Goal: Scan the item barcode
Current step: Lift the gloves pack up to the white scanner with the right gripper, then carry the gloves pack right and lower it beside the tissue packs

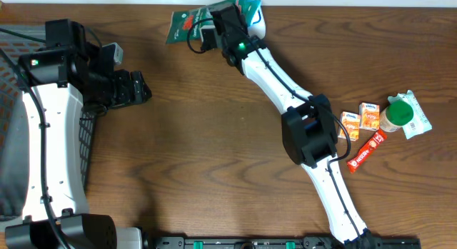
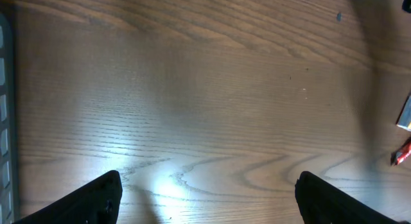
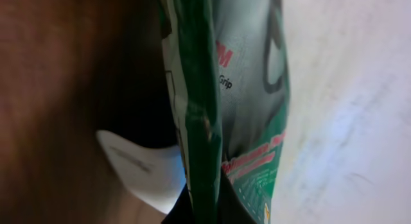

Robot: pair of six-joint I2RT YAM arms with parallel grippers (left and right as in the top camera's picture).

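Partly done, seemingly: right gripper [image 1: 218, 22] clamped shut on a flat green-and-white plastic packet [image 1: 184, 24] at the brown wooden table's [image 1: 214, 135] far edge, left gripper [image 2: 209, 192] gaping wide and empty over bare wood, barcode scan itself not yet evident

Overhead view is running evenly lit and sharp; only soft shadows are falling on the dark brown wooden table [image 1: 200, 156]. Left wrist view is showing a bright glare patch on the wood near the bottom edge, with the upper corners darkening. Right wrist view is reading dim on its left and washed out on its right, and the green-and-white plastic packet [image 3: 218, 89] is sitting close and blurred.
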